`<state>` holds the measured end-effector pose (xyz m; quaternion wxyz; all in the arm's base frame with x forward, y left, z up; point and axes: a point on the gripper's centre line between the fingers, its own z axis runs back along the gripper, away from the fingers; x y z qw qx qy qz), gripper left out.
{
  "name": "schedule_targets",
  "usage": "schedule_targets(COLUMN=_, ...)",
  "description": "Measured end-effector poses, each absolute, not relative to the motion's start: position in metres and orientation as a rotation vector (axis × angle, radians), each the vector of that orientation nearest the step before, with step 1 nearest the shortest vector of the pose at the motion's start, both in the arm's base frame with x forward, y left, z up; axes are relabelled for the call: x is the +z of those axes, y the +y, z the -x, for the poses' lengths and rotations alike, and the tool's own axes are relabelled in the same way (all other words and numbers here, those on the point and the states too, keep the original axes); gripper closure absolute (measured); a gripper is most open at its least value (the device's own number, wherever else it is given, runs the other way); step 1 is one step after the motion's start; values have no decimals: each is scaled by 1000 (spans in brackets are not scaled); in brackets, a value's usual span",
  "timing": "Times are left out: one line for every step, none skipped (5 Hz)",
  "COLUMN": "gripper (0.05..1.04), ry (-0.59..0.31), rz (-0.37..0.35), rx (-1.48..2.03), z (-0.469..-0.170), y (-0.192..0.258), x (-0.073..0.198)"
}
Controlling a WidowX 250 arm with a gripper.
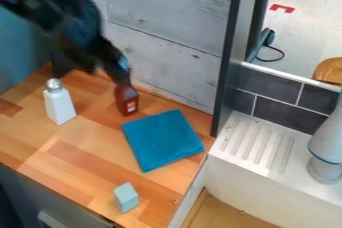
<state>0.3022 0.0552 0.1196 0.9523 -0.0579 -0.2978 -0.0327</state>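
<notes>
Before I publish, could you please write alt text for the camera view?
The black gripper is at the top of a red bottle on a wooden counter also holding a white shaker, blue cloth and pale block.

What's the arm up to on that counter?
The robot arm's gripper is down at the top of the dark red bottle, by the plank wall; can't tell whether it has a grip. The bottle is upright on the wooden counter, between the white shaker and the blue cloth, which lies flat. A pale blue block sits near the front edge.
</notes>
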Motion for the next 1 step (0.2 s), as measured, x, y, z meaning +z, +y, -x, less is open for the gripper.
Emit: schedule_targets(gripper=83, ry=-429, rz=98, rx=-106, z=-256, y=76, x=130)
